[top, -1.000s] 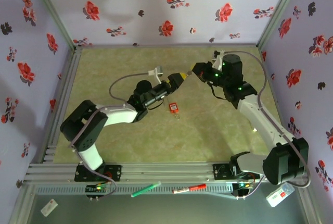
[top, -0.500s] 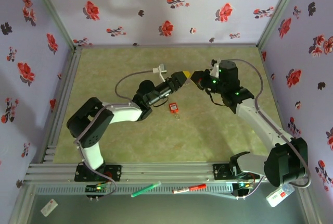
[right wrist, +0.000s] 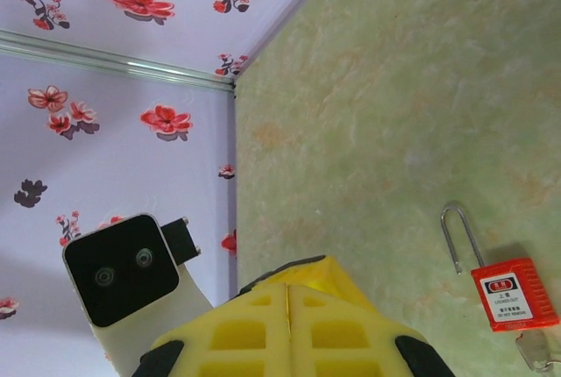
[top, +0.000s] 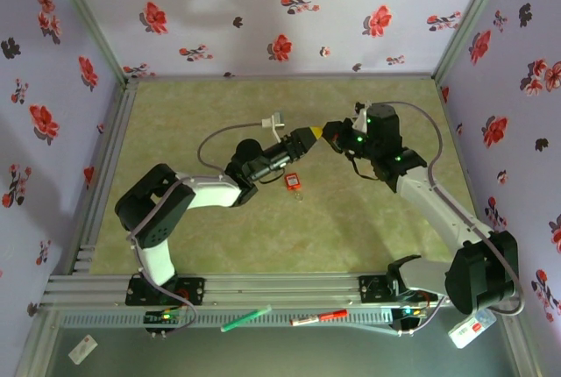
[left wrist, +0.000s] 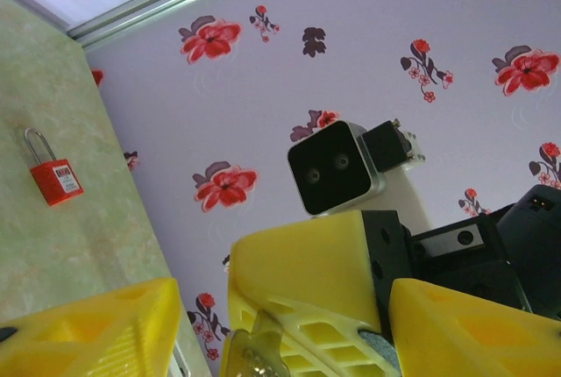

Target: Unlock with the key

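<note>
From above, the left gripper [top: 310, 134] and the right gripper [top: 330, 130] meet tip to tip in the air over the table [top: 175, 114], a little toward its far edge. The red padlock [top: 293, 181] lies flat and loose near the table's middle, just on the near side of the grippers. From the left wrist, the left gripper's yellow fingers [left wrist: 96, 333] stand apart, about half open, on either side of the right gripper's tips, with a gap visible on at least one side, so they grip nothing yet. A small pale metal piece, most likely the key [left wrist: 254, 355], sticks out from between the right gripper's fingers, below the right arm's wrist camera [left wrist: 333, 167]. From the right wrist, that gripper's two fingers are pressed tight together, the left arm's wrist camera [right wrist: 123, 279] is just beyond them, and the padlock lies on the table off to one side, its thin steel shackle bare. The key looks light, thin, stiff and smooth, so it could easily twist or slip. It is best pinched flat across its head, with the blade left free. The padlock looks rigid and compact, but unheld it would probably slide, so it should be clamped across the body's flat sides.
</note>
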Available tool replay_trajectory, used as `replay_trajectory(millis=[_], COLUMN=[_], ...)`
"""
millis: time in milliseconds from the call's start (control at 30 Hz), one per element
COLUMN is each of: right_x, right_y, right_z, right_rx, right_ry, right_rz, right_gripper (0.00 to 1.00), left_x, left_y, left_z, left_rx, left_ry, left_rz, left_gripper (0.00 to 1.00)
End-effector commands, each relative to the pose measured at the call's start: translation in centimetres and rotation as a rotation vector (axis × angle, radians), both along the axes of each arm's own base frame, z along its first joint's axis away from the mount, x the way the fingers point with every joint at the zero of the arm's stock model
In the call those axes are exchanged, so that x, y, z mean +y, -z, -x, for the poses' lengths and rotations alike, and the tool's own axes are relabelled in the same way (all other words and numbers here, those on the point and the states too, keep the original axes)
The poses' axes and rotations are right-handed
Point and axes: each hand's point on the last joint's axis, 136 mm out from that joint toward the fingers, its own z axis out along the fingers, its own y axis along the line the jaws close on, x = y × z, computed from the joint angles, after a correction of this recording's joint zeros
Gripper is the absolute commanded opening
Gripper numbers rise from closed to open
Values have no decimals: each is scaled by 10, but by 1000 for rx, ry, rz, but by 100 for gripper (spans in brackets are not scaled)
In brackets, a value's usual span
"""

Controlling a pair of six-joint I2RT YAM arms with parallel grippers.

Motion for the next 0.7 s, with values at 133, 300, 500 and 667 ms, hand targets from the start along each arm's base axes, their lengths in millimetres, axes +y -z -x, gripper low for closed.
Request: replay_trajectory(millis=[133, 300, 500, 667], right_x=[1, 3, 6, 7], right_y=[-3, -3, -3, 0], right_z=[-6, -8, -5, -2], right_rx=[-27, -26, -27, -23], right_ry=[18, 16, 3, -2], right_rz=[-5, -12, -19, -19], right_gripper=[0, 0, 0, 0], left_x=[3, 2, 1, 4], left_y=[-6, -3, -2, -3], left_z=[25, 25, 21, 14], left_rx=[-7, 1, 1, 0], left_ry=[65, 73, 67, 51], left_rz=[25, 21, 22, 23], left_gripper=[61, 52, 47, 43])
